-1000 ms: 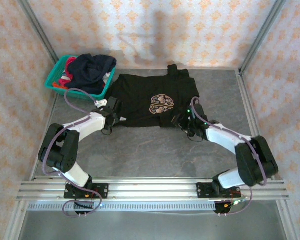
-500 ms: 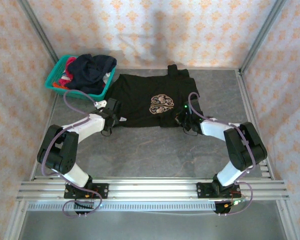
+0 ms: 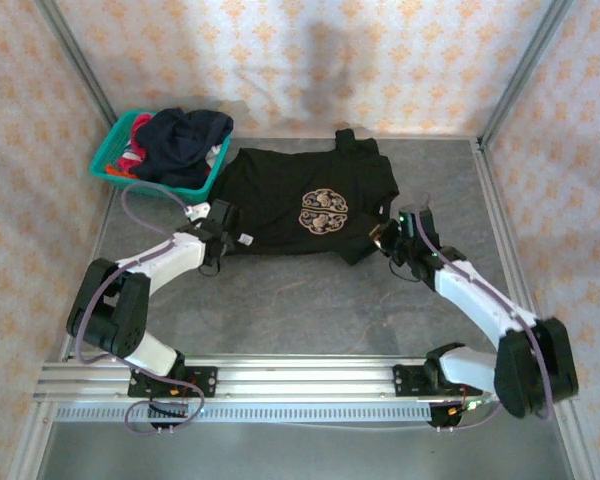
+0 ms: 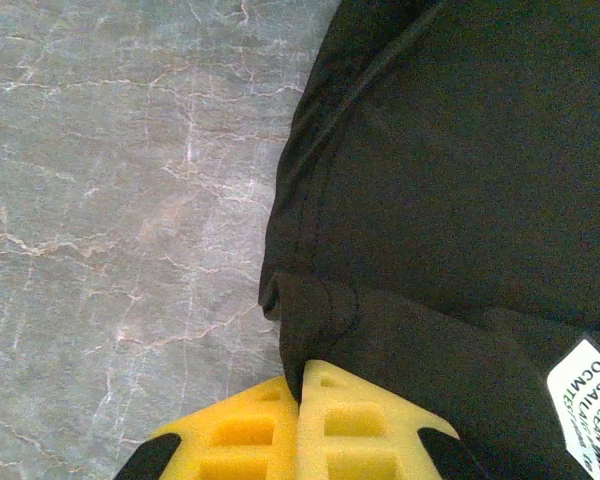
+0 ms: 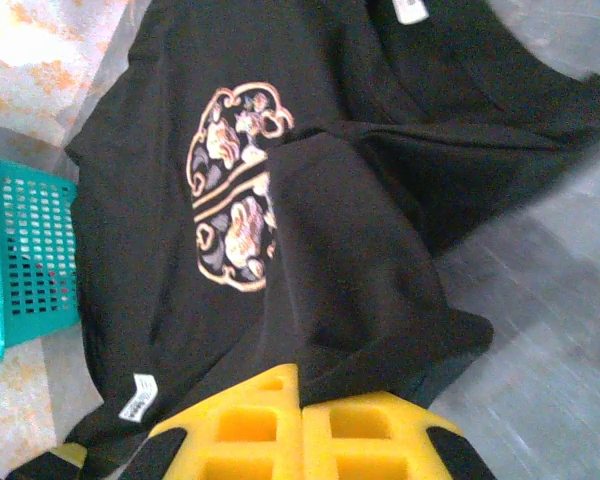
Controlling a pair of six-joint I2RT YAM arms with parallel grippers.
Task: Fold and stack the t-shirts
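The black t-shirt (image 3: 285, 195) lies spread on the grey table with its tan emblem (image 3: 323, 210) facing up. My left gripper (image 3: 223, 233) is shut on the shirt's near left hem (image 4: 310, 310), where the yellow fingers (image 4: 360, 420) pinch a fold of black cloth beside a white tag (image 4: 592, 395). My right gripper (image 3: 386, 236) is shut on the near right edge. In the right wrist view the cloth (image 5: 380, 300) bunches up over the right gripper (image 5: 300, 380), partly covering the emblem (image 5: 230, 200).
A teal basket (image 3: 105, 162) stands at the back left and holds a dark navy shirt (image 3: 185, 135) and some red-pink cloth (image 3: 135, 152); its mesh wall (image 5: 30, 260) also shows from the right wrist. Bare grey table (image 3: 310, 300) lies between the shirt and the arm bases.
My right gripper has moved right and slightly back, drawing the shirt's near right edge with it; the right arm swung outward. The left gripper has barely shifted and keeps its hold.
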